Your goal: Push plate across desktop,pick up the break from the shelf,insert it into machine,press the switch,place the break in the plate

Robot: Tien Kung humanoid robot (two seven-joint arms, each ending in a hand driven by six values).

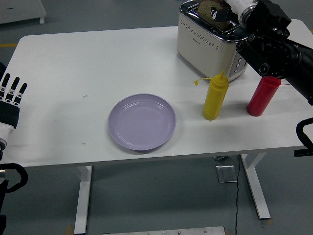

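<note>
A lilac plate (142, 121) lies near the table's front edge, left of centre. At the back right stands a cream and chrome toaster (205, 46). A brown bread slice (208, 8) sticks up out of its top slot. My right hand (226, 12) reaches over the toaster from the right, with its fingers closed on the slice's right side. Part of the slice is hidden behind the fingers. My left hand (11, 93) rests at the table's left edge, fingers straight and holding nothing.
A yellow squeeze bottle (215, 96) stands in front of the toaster. A red squeeze bottle (261, 95) stands to its right, its top hidden under my right forearm (279, 49). The table runs on well to the right of the red bottle.
</note>
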